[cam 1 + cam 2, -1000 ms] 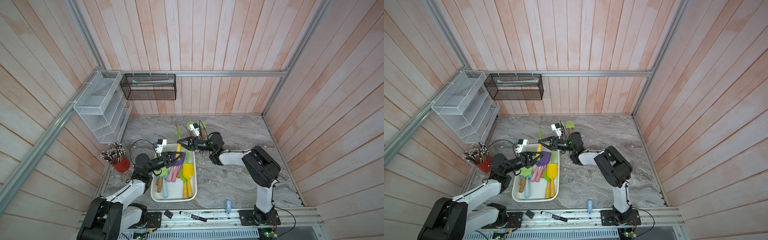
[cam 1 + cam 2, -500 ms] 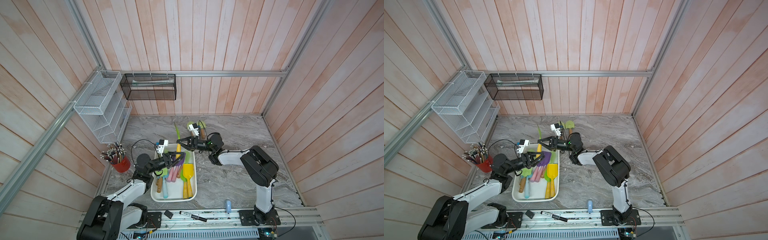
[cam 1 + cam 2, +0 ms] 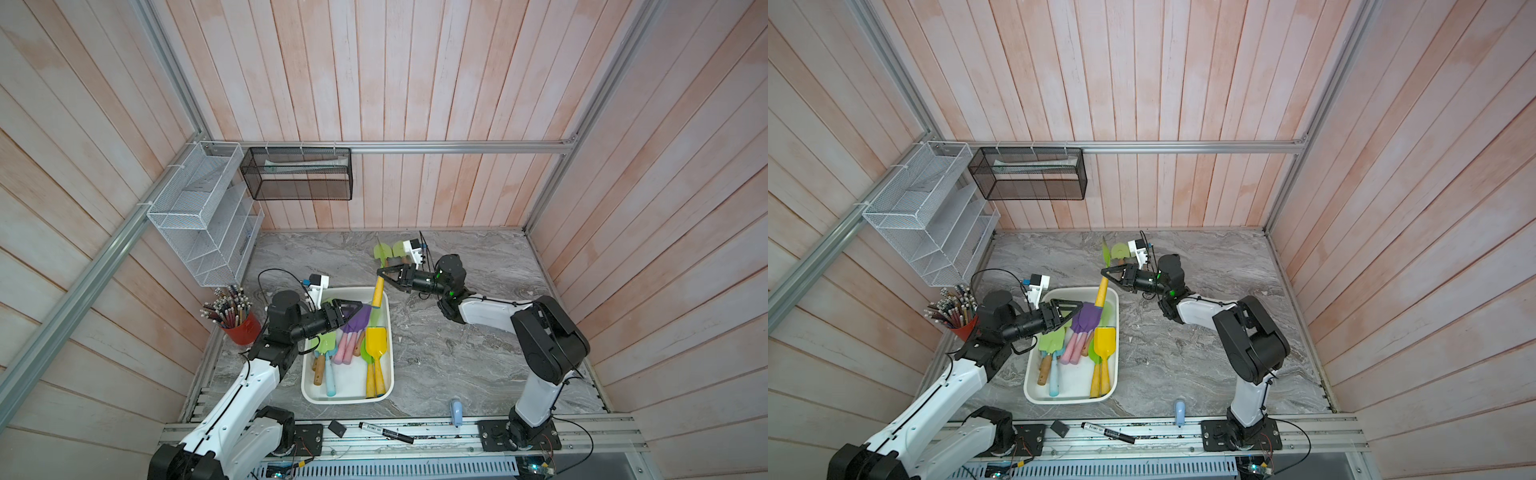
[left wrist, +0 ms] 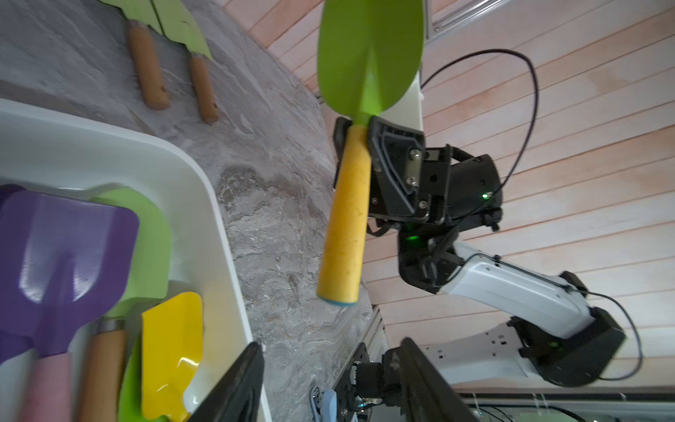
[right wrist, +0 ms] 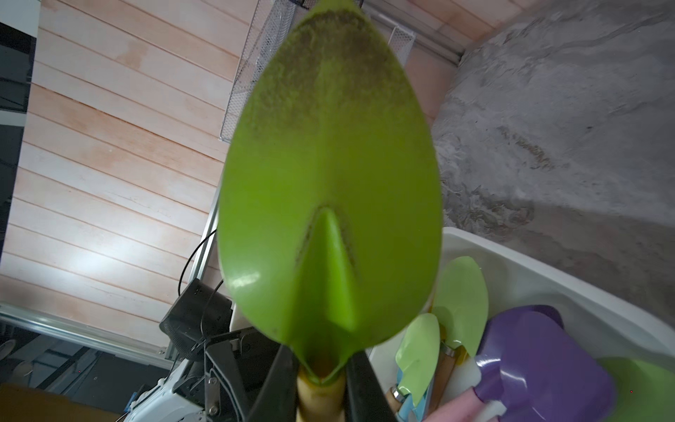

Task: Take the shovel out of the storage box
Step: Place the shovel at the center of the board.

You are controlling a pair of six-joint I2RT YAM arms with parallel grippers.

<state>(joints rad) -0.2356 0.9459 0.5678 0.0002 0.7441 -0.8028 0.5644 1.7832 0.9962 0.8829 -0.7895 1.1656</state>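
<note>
right fingers [image 4: 394,171] clamped on yellow-handled shovel [image 4: 347,219] (green blade), left fingers [image 4: 237,387] parted above storage box [image 4: 204,190]

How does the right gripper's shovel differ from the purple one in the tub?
The green-bladed shovel is clamped by the right gripper; the purple shovel lies in the storage box. The green-bladed shovel's blade is pointed, its handle yellow; the purple shovel's is squared, handle pink. Both are hand shovels.

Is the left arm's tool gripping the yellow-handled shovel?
No, the right tool is clamped on the shovel near its green blade, while the left tool stands open and empty.
</note>
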